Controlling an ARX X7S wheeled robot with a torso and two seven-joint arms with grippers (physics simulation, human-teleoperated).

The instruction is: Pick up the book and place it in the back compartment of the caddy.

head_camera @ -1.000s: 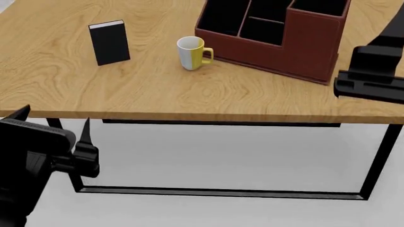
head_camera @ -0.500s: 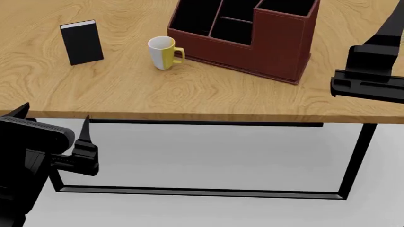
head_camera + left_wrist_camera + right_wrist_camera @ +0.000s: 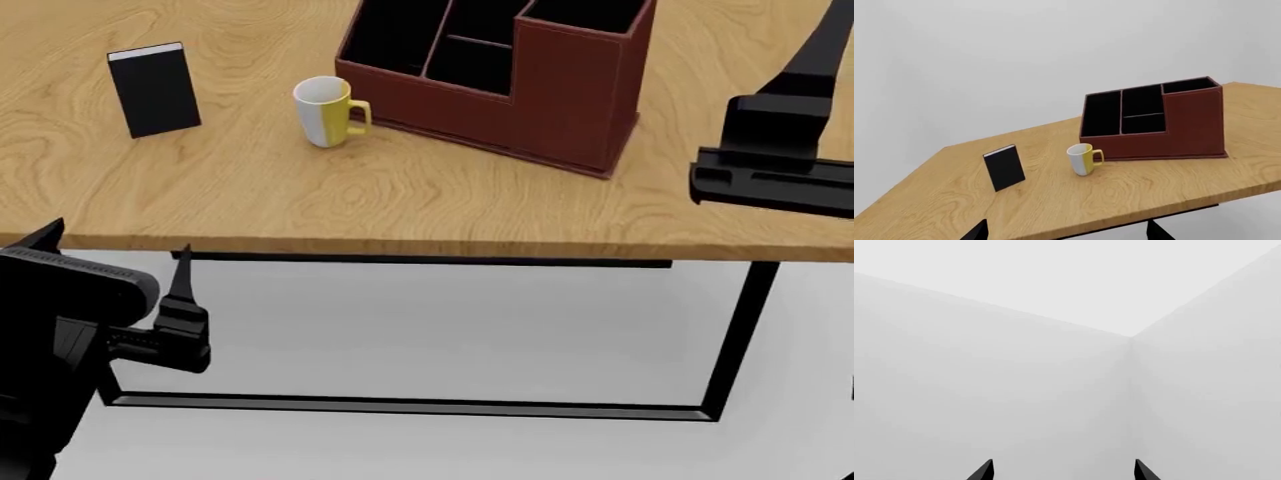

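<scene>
Two grippers, left (image 3: 114,290) and right (image 3: 767,185), stand spread and empty off the table (image 3: 441,215); the book (image 3: 154,88) stands upright left of the mug (image 3: 324,110) and caddy (image 3: 501,70), so the left arm should approach it squarely.

A wooden table (image 3: 400,200) with a light oak grain fills the upper half of the head view, its front edge running straight across from 9 to 3 o'clock. Beneath it stands a black metal frame (image 3: 400,406): a rail just under the top, a leg dropping at 4 o'clock, and a bar lying along the floor toward 6 o'clock. The floor (image 3: 441,330) is plain pale grey, with soft shade under the table. Behind the table, in the left wrist view, rises a bare off-white wall (image 3: 1021,55). The right wrist view shows two such walls meeting in a corner (image 3: 1131,337) under a lighter ceiling. The light is even and diffuse.
</scene>
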